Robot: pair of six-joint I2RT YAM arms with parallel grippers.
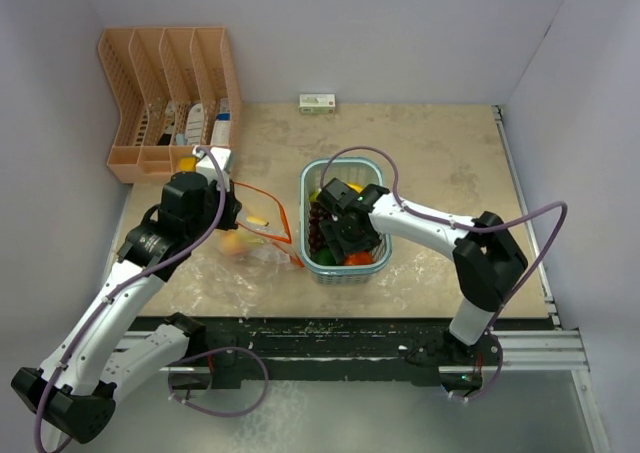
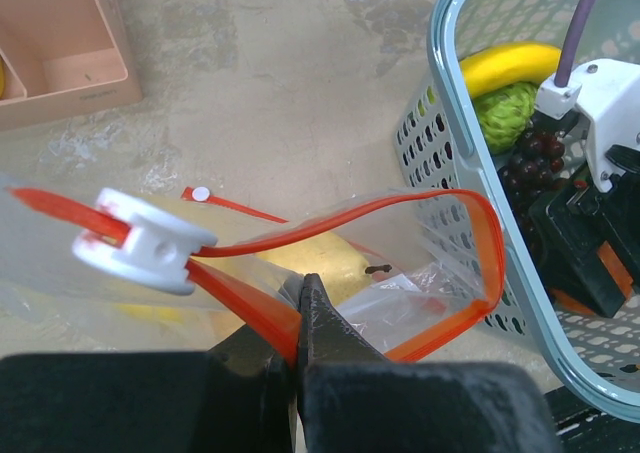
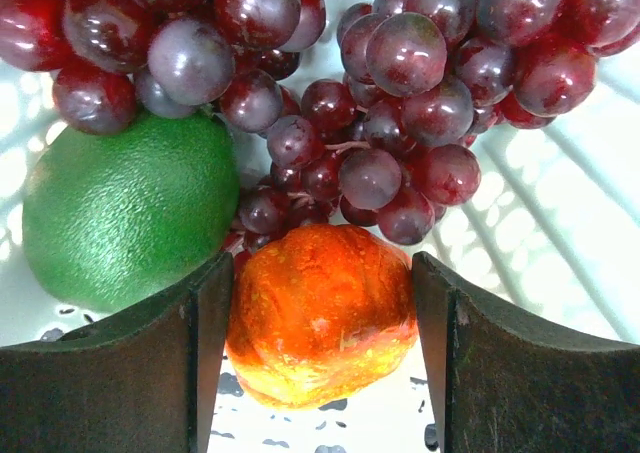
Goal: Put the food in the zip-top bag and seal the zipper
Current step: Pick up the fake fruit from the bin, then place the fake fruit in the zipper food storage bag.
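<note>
small ribbed orange fruit (image 3: 320,323) low in light blue mesh basket (image 2: 425,138), right gripper (image 3: 322,283) closed against both its sides, dark red grape bunch (image 3: 400,93) above, crinkly clear zip-top bag (image 2: 400,303) left of basket, orange-red zipper strip (image 2: 350,213) pinched in closed left gripper (image 2: 300,298)

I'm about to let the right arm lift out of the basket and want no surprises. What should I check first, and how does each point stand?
1. Right gripper has its fingers on both sides of the orange piece: ok.
2. Grape bunch will not drag along; it lies right against the piece: cannot tell.
3. Left gripper is pinching the zipper: ok.
4. Zip-top bag mouth is held open in a loop beside the basket: ok.
5. White slider sits off the open stretch of the mouth: ok.
6. Room is left in the bag beside the yellow fruit: cannot tell.
</note>
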